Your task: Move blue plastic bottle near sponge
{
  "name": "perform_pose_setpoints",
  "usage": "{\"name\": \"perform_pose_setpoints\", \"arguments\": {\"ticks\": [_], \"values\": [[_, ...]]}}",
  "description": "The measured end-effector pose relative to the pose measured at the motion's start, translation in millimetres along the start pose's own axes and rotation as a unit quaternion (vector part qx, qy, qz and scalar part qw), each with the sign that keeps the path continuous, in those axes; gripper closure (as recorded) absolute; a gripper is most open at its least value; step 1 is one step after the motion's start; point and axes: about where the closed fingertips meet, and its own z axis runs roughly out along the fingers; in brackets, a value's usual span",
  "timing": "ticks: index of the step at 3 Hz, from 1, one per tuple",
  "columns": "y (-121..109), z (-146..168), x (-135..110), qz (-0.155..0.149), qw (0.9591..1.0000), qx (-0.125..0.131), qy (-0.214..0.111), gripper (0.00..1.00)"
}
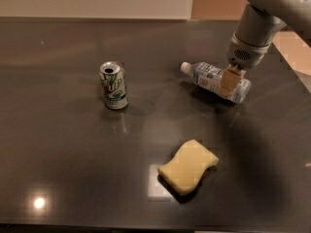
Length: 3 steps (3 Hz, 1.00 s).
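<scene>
- Blue plastic bottle point(208, 76) lies on its side at the back right of the dark table point(58, 144), white cap pointing left.
- Gripper point(232, 83) sits over the bottle's base end and partly covers it; clamped or loose, cannot tell.
- Arm point(260, 21) is cut off at the top right.
- Sponge point(188, 166) lies well apart, toward the front.
- Soda can point(113, 85) stands upright on the left.

Between the blue plastic bottle point(209, 76), lying on its side toward the worktop's point(58, 154) right rear, and the sponge point(188, 166) nearer the front, a bare strip of dark surface lies open. The pincer point(232, 81) sits down over the bottle's base end. The soda can point(113, 85) stands upright well to the left, apparently off that strip.
</scene>
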Motion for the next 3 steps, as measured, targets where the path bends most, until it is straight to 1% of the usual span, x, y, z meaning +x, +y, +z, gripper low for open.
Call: {"name": "perform_pose_setpoints", "arguments": {"ticks": [1,2,3], "values": [[22.2,-14.2,19.6,-0.037,0.9993,-0.001,-0.011,1.0],[47.2,-19.0,34.6,-0.069,0.9976,-0.003,-0.008,1.0],[78.3,-17.0,48.2,-0.104,0.9945,-0.011,0.002,1.0]]}}
